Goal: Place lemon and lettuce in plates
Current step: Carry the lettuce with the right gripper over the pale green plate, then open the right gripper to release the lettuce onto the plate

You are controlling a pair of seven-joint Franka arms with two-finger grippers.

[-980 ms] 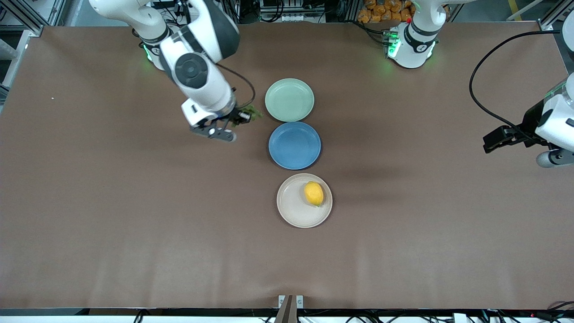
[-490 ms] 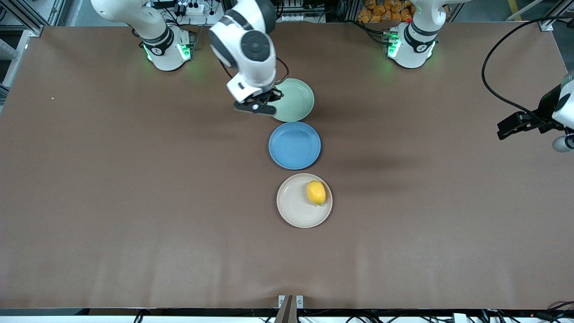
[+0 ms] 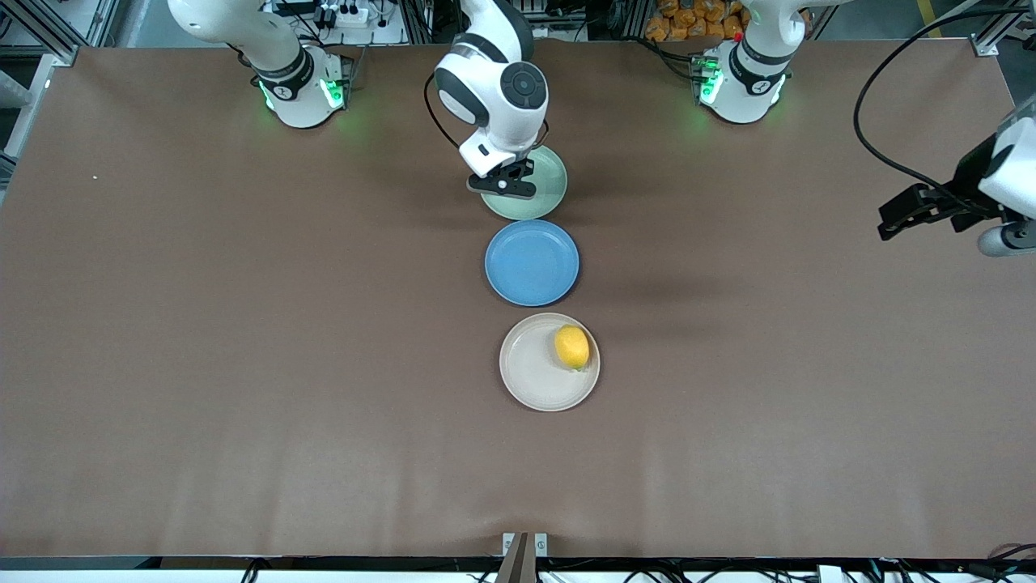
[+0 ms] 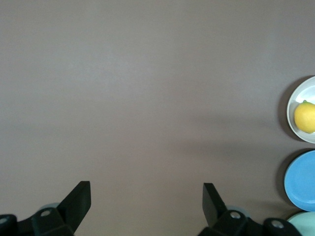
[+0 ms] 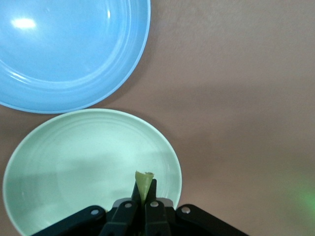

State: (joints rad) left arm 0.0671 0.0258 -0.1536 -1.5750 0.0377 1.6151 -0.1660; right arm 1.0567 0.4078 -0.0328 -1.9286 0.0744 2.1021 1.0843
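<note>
The lemon lies in the beige-white plate, the plate nearest the front camera. My right gripper is over the pale green plate and hides part of it. In the right wrist view the right gripper is shut on the lettuce. Only a pale green tip of it shows, above the pale green plate. My left gripper hangs open and empty over the table at the left arm's end. The left wrist view shows the left gripper with jaws wide apart, and the lemon.
A blue plate lies between the pale green and beige-white plates, and also shows in the right wrist view. The three plates form a line down the middle of the brown table.
My right gripper has carried the lettuce from beside the plates, at the right arm's end, to over the pale green plate. My left gripper has shifted slightly at the left arm's end.
</note>
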